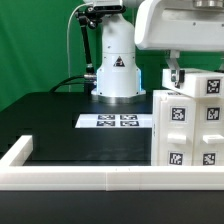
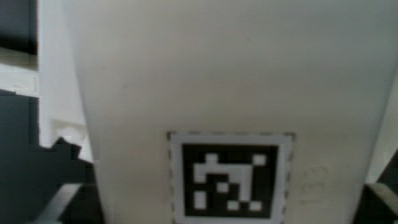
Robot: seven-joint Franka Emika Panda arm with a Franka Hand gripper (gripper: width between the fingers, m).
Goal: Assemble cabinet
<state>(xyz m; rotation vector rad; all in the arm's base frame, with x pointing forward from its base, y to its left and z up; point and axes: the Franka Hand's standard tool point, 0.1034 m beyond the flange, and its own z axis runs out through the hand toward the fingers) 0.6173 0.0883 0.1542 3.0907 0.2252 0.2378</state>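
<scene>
cabinet: white plastic boxy body standing upright on the black table, at the exterior view's right, close against the table's white rim.
cabinet surface: smooth matte white; i count several black-and-white square tags on its faces, in rows on the side facing the camera.
wrist view: a tall white panel fills almost everything; one square tag sits low on it, slightly blurred.
my gripper: right at the cabinet's upper edge, under my white arm housing.
gripper state: closed on the cabinet's upper part; the fingers are small and partly hidden.
marker board: flat on the table, near my base, apart from the cabinet.
</scene>
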